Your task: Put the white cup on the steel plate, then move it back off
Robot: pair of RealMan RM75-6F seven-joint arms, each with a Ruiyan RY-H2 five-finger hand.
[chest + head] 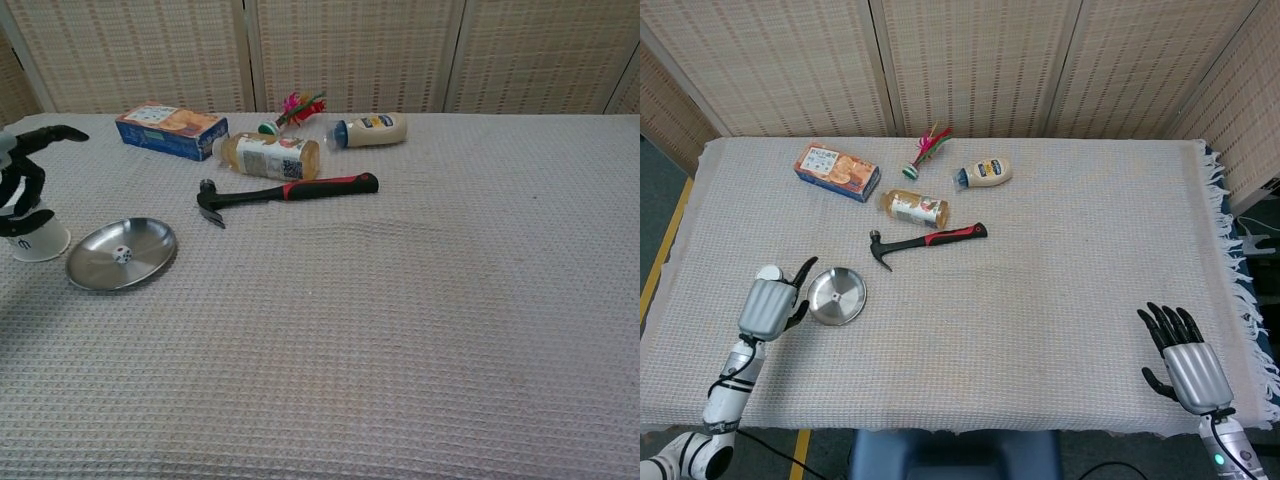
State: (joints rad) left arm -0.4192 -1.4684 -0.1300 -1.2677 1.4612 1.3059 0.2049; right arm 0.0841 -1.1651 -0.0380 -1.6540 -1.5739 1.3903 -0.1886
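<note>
Midway along the table's left side, the white cup (36, 238) stands on the cloth just beside the steel plate (121, 254), long axis vertical, seemingly upside down. The left hand (768, 305) hovers over it, fingers spread and loosely curled; a careless close could topple it. The right hand (1188, 368) rests apart, fingers extended.

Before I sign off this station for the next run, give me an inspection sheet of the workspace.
Surface: table under woven cloth, fringe at the right edge.
Job's things: white cup upright beside steel plate, not on it.
Clutter: hammer, box, two lying bottles, shuttlecock.
Hands: left hand over the cup, fingers spread; right hand open at the near right edge.
Cables: white cord right of the table.
Surroundings: woven screens behind.
</note>
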